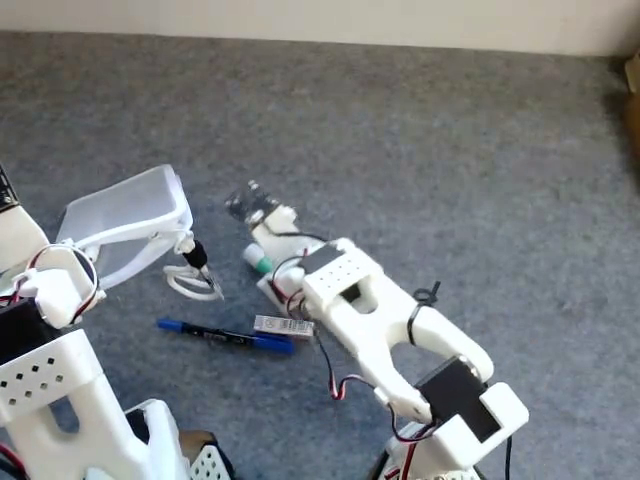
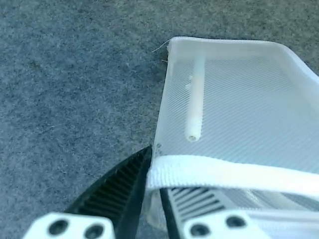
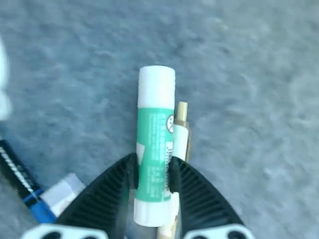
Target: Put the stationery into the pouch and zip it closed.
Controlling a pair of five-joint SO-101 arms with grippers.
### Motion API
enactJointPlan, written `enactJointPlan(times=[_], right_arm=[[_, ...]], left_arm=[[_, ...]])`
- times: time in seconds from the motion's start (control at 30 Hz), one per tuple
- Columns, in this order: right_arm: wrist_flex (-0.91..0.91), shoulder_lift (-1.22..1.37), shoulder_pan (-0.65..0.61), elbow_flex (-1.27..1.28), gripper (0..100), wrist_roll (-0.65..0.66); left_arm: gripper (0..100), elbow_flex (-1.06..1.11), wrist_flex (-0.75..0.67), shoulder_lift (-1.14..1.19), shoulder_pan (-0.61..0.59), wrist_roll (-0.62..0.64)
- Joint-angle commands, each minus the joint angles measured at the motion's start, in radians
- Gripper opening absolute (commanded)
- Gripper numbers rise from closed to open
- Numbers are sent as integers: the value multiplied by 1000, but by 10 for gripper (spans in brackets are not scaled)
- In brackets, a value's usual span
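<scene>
The translucent white mesh pouch (image 1: 128,222) lies at the left, with its mouth lifted. My left gripper (image 1: 196,254) is shut on the pouch's white webbing rim (image 2: 224,174), its black fingertips (image 2: 130,179) pinching the corner. A white stick (image 2: 196,99) shows through the mesh (image 2: 239,104). My right gripper (image 1: 262,264) is shut on a green and white glue stick (image 3: 155,149), low over the carpet right of the pouch. A beige pen (image 3: 181,130) lies against the glue stick. A blue pen (image 1: 226,337) and a small white eraser (image 1: 284,325) lie in front of the pouch.
Grey carpet (image 1: 450,150) covers the table. A white loop of cord (image 1: 188,284) lies by the pouch's corner. The blue pen (image 3: 20,184) and the eraser (image 3: 62,191) sit close beside my right gripper (image 3: 153,172). Open carpet stretches to the back and right.
</scene>
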Motion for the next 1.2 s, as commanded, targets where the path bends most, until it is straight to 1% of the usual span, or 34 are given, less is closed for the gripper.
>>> enactJointPlan(times=[0.0,0.17,0.47,0.83,1.03,1.17], right_arm=[[104,-18,53,-127,9,12],[148,-18,74,-165,9,12],[148,-16,139,-166,9,12],[148,-10,272,-232,9,14],[148,8,282,-231,9,14],[148,113,282,-243,9,18]], left_arm=[[7,-59,-25,-4,-10,11],[7,-59,-26,-4,-10,11],[7,-59,-25,-4,-10,11],[7,-59,-26,-4,-12,11],[7,-59,-26,-4,-12,11],[7,-59,-23,-4,-12,11]])
